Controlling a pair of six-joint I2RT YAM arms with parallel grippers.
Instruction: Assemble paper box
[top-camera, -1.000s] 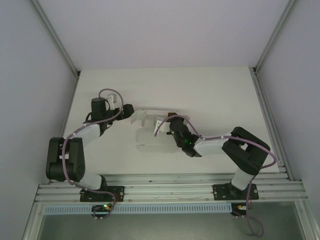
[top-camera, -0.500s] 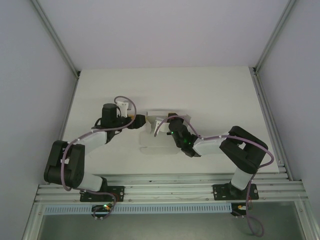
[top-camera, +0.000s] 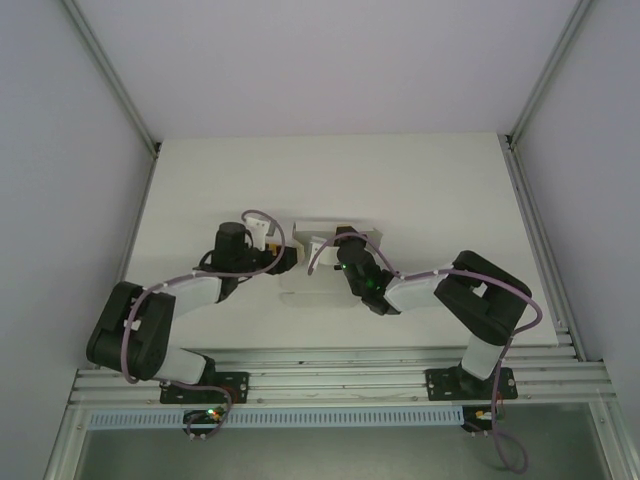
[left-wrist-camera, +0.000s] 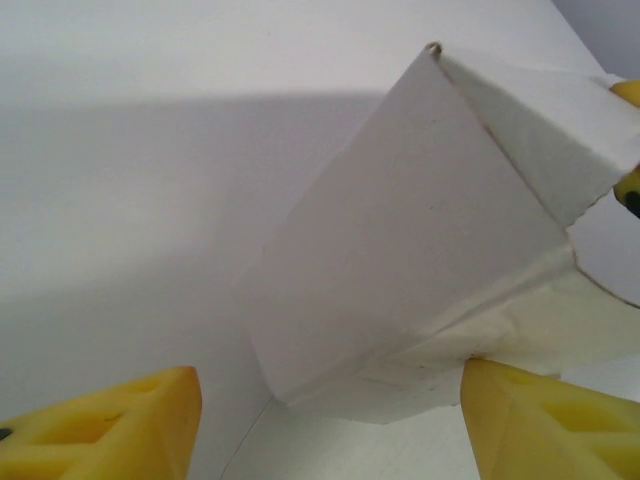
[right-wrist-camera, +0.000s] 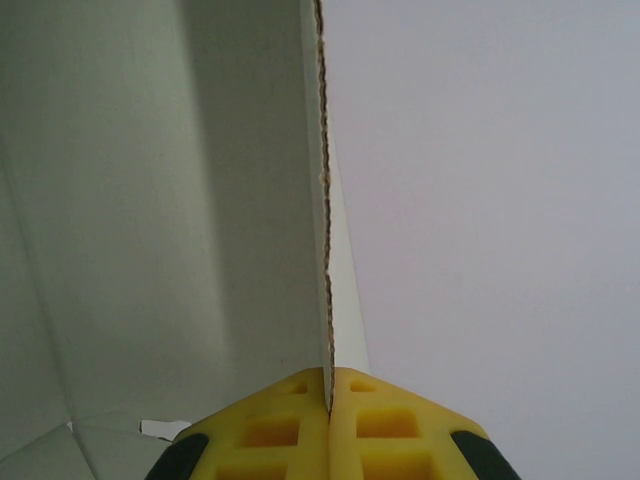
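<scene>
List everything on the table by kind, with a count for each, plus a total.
Paper box: 1
Robot hands: 2, the left hand open and the right hand pinching a box wall
Total: 3

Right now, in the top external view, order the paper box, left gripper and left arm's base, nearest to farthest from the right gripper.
1. paper box: pinched in the right gripper.
2. left gripper: just to its left, open.
3. left arm's base: near edge, left.
</scene>
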